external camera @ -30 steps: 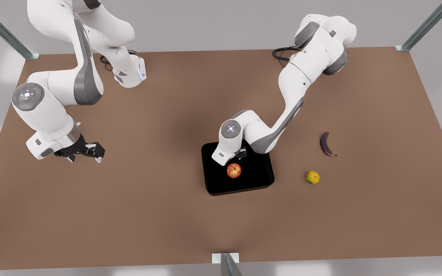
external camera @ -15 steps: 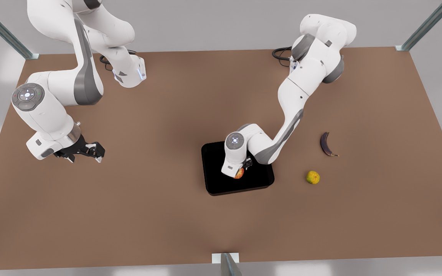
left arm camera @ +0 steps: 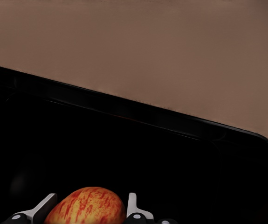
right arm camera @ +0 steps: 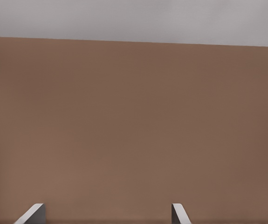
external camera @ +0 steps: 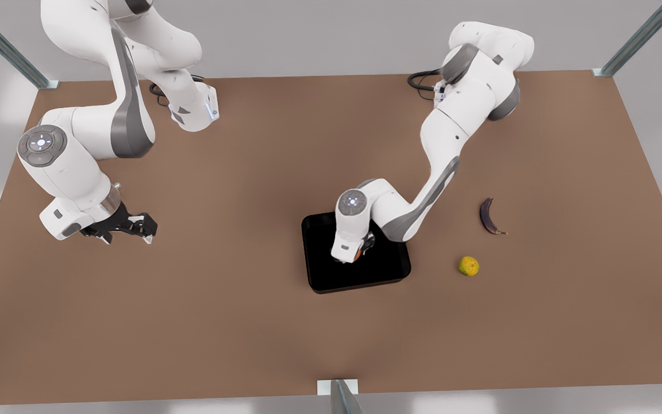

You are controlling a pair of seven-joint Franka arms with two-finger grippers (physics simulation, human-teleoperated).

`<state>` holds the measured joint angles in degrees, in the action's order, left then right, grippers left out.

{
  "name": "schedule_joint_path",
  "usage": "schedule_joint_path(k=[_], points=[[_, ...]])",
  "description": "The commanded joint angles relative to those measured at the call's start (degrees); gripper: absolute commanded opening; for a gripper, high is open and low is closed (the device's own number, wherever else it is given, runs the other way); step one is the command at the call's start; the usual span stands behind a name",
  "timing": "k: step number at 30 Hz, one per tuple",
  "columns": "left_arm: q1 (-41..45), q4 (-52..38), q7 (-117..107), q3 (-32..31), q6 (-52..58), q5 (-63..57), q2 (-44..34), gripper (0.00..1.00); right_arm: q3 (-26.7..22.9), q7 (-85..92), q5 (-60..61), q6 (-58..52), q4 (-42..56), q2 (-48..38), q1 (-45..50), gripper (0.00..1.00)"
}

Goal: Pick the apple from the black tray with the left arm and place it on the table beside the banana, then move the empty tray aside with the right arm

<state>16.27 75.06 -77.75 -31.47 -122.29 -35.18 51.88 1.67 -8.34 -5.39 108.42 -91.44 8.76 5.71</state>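
The red and yellow apple (left arm camera: 85,206) sits between the two fingers of my left gripper (left arm camera: 89,207), which is shut on it over the black tray (left arm camera: 124,154). In the front view that gripper (external camera: 357,253) hangs over the middle of the tray (external camera: 385,267), and just a sliver of the apple (external camera: 358,252) peeks out under the hand. The dark banana (external camera: 487,216) lies on the brown table (external camera: 222,322) at the front view's right of the tray. My right gripper (external camera: 135,227) waits open, far off at the front view's left, with bare table between its fingers (right arm camera: 36,210).
A yellow-green round fruit (external camera: 469,265) lies between the tray and the banana, nearer the front edge. Metal frame posts stand at the table's back corners (external camera: 607,70) and at the front edge's middle (external camera: 339,391).
The left gripper came down from the tray's back part onto the apple and closed around it; its hand now hides most of the fruit. The right arm stayed still.
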Motion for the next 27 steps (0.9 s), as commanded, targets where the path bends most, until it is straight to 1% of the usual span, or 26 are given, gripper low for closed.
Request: schedule_joint_path(k=[1,2,4,5,7,8,9,10,11,13,14,15,16,17,18,19,21,22,23,24,25,26,27], points=[[-5.46,2.36,-0.47,-5.52,6.89,-0.15,-1.95,0.59,0.00,0.43,0.03,0.03,0.03,-0.06,0.00,1.00],[-8.27,5.79,2.25,-6.40,6.63,-0.15,-4.41,0.59,0.00,0.43,0.03,0.03,0.03,-0.06,0.00,1.00],[-21.80,13.52,8.40,-15.89,7.24,-0.24,-8.98,0.59,0.00,0.43,0.03,-0.05,0.03,0.03,0.00,1.00],[-26.11,15.11,13.49,-17.48,9.09,-0.15,-11.10,0.59,0.00,0.25,0.12,-0.05,0.03,0.73,0.97,1.00],[-37.10,15.11,25.71,-22.23,11.46,-0.15,-11.27,0.59,0.00,0.07,0.21,-0.05,0.03,1.88,1.32,1.00],[-40.09,14.85,31.42,-22.23,11.38,-0.24,-11.01,0.59,0.00,0.16,0.29,-0.05,0.03,1.88,1.32,1.00],[-40.88,14.32,33.63,-21.96,9.80,-0.94,-9.34,0.59,0.09,0.34,0.12,0.03,0.03,2.84,2.81,1.00],[-40.09,13.97,33.10,-21.70,8.92,-4.54,-6.97,0.59,0.09,0.69,0.03,0.04,0.03,3.55,3.43,1.00],[-39.92,13.62,33.19,-20.30,6.90,-5.25,-5.83,0.59,0.09,1.83,0.21,0.30,0.03,3.63,3.87,1.00],[-39.92,12.39,33.63,-17.57,3.21,-8.06,-3.02,0.59,0.79,-2.11,0.74,0.83,0.03,5.12,8.43,1.00],[-37.82,10.82,31.88,-17.48,1.71,-9.81,0.14,0.59,0.88,-3.08,0.82,2.40,0.03,6.00,9.93,1.00],[-33.86,9.14,28.53,-15.02,1.53,-10.70,1.29,0.59,0.88,-7.57,0.65,3.82,0.03,6.27,12.48,1.00],[-33.50,9.31,28.53,-14.23,-0.31,-10.70,1.38,0.62,0.88,-8.80,0.56,4.95,0.03,7.41,14.41,1.00],[-33.85,9.57,29.32,-14.05,-0.31,-10.70,1.38,0.95,0.88,-10.21,0.65,6.54,0.03,7.76,15.38,1.00],[-34.12,9.84,29.50,-14.05,-0.40,-10.70,1.38,1.00,0.88,-11.52,0.65,6.54,0.90,8.55,16.53,1.00],[-34.73,10.01,30.11,-13.97,-0.23,-10.70,1.38,1.00,0.88,-15.39,0.47,6.54,3.28,9.96,18.90,1.00],[-36.31,10.19,33.54,-13.70,0.21,-10.70,1.29,1.00,1.05,-18.82,0.65,6.54,4.60,11.80,20.30,1.00],[-36.66,9.66,33.36,-15.19,2.31,-10.08,-0.46,1.00,1.05,-19.88,0.65,6.72,4.95,12.86,20.57,1.00],[-43.83,4.77,44.81,-29.72,19.83,-7.55,-1.61,1.00,1.05,-21.45,0.73,6.72,6.01,14.18,20.66,1.00],[-57.21,2.45,67.53,-44.98,37.63,-5.43,-1.61,1.00,1.32,-23.21,0.91,9.43,6.01,15.32,20.75,1.00],[-66.24,4.29,64.77,-52.42,42.48,-5.60,-1.69,1.00,1.32,-26.01,0.91,10.32,6.01,16.46,21.53,1.00],[-71.56,8.70,53.59,-57.20,42.84,-9.18,-1.78,1.00,1.75,-28.66,1.00,12.59,6.01,17.52,21.89,1.00],[-68.57,7.82,53.14,-57.03,47.14,-14.21,-1.34,1.00,2.46,-30.51,2.40,14.01,6.01,19.01,21.98,1.00]])
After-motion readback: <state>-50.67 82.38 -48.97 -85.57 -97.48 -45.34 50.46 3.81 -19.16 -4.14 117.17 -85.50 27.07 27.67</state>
